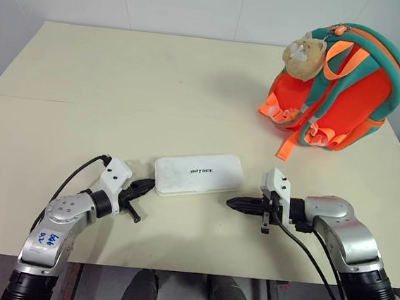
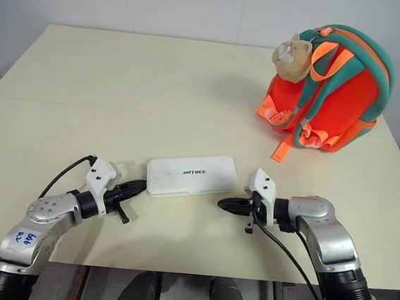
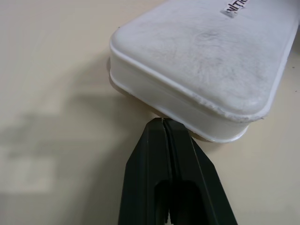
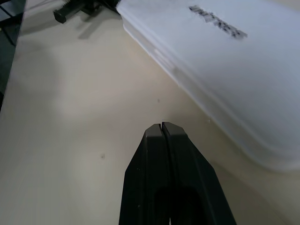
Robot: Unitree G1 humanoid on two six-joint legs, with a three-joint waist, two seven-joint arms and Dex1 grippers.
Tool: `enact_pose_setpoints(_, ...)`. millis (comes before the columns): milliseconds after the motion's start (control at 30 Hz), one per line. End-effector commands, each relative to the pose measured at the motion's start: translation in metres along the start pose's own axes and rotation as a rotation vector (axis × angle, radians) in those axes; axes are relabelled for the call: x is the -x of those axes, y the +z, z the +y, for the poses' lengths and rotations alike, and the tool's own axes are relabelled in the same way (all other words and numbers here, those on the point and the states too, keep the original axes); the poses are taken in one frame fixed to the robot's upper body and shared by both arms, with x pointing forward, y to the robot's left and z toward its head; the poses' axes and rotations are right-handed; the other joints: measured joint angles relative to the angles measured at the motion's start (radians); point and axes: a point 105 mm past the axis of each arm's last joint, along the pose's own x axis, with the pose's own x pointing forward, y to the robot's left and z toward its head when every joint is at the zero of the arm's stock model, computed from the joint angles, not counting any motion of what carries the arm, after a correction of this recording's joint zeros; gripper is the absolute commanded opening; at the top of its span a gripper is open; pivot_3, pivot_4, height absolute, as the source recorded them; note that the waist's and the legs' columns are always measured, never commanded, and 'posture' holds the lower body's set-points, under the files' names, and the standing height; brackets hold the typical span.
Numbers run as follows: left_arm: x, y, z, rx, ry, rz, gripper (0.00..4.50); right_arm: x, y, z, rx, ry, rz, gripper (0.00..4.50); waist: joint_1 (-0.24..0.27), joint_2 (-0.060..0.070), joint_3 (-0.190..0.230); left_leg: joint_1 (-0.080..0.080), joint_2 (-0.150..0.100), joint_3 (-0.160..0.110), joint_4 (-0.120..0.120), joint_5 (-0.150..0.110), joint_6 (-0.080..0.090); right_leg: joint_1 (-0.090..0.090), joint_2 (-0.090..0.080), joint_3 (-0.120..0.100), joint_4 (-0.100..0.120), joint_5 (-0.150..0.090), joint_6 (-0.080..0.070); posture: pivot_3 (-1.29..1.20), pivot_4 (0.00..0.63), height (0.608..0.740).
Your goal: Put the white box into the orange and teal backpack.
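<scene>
The white box (image 1: 198, 174) lies flat on the table near its front edge, dark lettering on its lid. My left gripper (image 1: 151, 183) is shut, and its tip sits right at the box's left end (image 3: 206, 126). My right gripper (image 1: 229, 203) is shut too, pointing left, a little short of the box's front right corner (image 4: 262, 150). The orange and teal backpack (image 1: 347, 93) stands upright at the table's far right, a tan plush cat (image 1: 303, 52) hanging on its front.
The cream table (image 1: 121, 86) stretches wide and bare behind and left of the box. Its front edge runs just below both arms. A black cable (image 1: 77, 174) loops off my left wrist.
</scene>
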Motion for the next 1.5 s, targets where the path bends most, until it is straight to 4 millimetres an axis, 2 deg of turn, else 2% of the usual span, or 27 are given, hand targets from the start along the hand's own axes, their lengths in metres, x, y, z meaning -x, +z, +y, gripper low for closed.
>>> enact_pose_setpoints(33, 0.001, 0.007, -0.008, -0.023, -0.024, -0.011, 0.03, 0.011, 0.006, -0.005, 0.020, -0.038, -0.014, 0.04, -0.001, 0.000, 0.000, 0.000, 0.000, 0.000, 0.000, 0.000, 0.000, 0.000, 0.000, 0.000, 0.000, 0.000, 0.000, 0.00, 0.150, 0.740)
enact_pose_setpoints(133, 0.006, 0.005, -0.001, -0.030, 0.012, 0.004, 0.03, 0.022, 0.007, -0.012, 0.021, -0.067, -0.008, 0.04, 0.000, 0.000, 0.000, 0.000, 0.000, 0.000, 0.000, 0.000, 0.000, 0.000, 0.000, 0.000, 0.000, 0.000, 0.000, 0.00, 0.150, 0.740)
enact_pose_setpoints(333, 0.013, 0.007, 0.013, -0.047, 0.083, 0.008, 0.03, 0.038, 0.012, -0.051, 0.066, -0.220, -0.015, 0.04, -0.003, 0.000, 0.000, 0.000, 0.000, 0.000, 0.000, 0.000, 0.000, 0.000, 0.000, 0.000, -0.001, 0.000, 0.000, 0.00, 0.150, 0.740)
enact_pose_setpoints(433, 0.011, 0.009, 0.014, -0.052, 0.100, 0.000, 0.03, 0.035, 0.012, -0.064, 0.081, -0.255, -0.020, 0.04, -0.002, 0.000, 0.000, 0.000, 0.000, 0.000, 0.000, 0.000, 0.000, 0.000, 0.000, 0.000, -0.002, 0.000, 0.000, 0.00, 0.150, 0.740)
enact_pose_setpoints(600, 0.001, 0.015, 0.009, -0.054, 0.080, -0.035, 0.03, 0.017, 0.013, -0.072, 0.077, -0.241, -0.054, 0.04, -0.001, 0.000, 0.000, -0.001, 0.000, 0.000, -0.001, -0.001, 0.001, 0.000, 0.000, 0.000, -0.003, 0.000, 0.000, 0.00, 0.150, 0.740)
enact_pose_setpoints(767, -0.009, 0.021, 0.002, -0.055, 0.039, -0.066, 0.03, 0.002, 0.014, -0.068, 0.076, -0.192, -0.075, 0.04, -0.001, 0.000, 0.000, -0.001, 0.000, 0.000, -0.001, -0.001, 0.001, 0.000, 0.000, 0.000, -0.003, 0.000, 0.000, 0.00, 0.150, 0.740)
enact_pose_setpoints(933, -0.012, 0.024, -0.002, -0.048, 0.011, -0.084, 0.03, -0.004, 0.017, -0.056, 0.080, -0.142, -0.087, 0.04, -0.001, 0.000, 0.000, -0.001, 0.000, 0.000, 0.000, -0.001, 0.001, 0.000, 0.000, 0.000, -0.002, 0.000, 0.001, 0.00, 0.150, 0.740)
enact_pose_setpoints(1067, -0.002, 0.016, -0.009, -0.021, -0.008, -0.056, 0.03, 0.005, 0.017, -0.035, 0.066, -0.106, -0.073, 0.04, -0.001, 0.000, 0.000, -0.001, 0.001, 0.000, -0.001, -0.001, 0.001, 0.000, 0.000, 0.000, -0.003, 0.000, 0.000, 0.00, 0.150, 0.740)
enact_pose_setpoints(1267, 0.007, 0.010, -0.011, -0.008, -0.008, -0.032, 0.03, 0.015, 0.015, -0.017, 0.035, -0.107, -0.058, 0.04, 0.000, 0.000, 0.000, 0.000, 0.000, 0.000, -0.001, -0.001, 0.001, 0.001, 0.000, 0.000, -0.003, 0.000, 0.000, 0.00, 0.150, 0.740)
enact_pose_setpoints(1500, 0.007, 0.008, -0.018, 0.007, -0.026, -0.028, 0.03, 0.021, 0.010, -0.021, 0.025, -0.158, -0.038, 0.04, 0.000, 0.000, 0.000, 0.000, 0.000, 0.000, 0.000, -0.001, 0.001, 0.002, 0.000, 0.000, -0.004, 0.000, 0.001, 0.00, 0.150, 0.740)
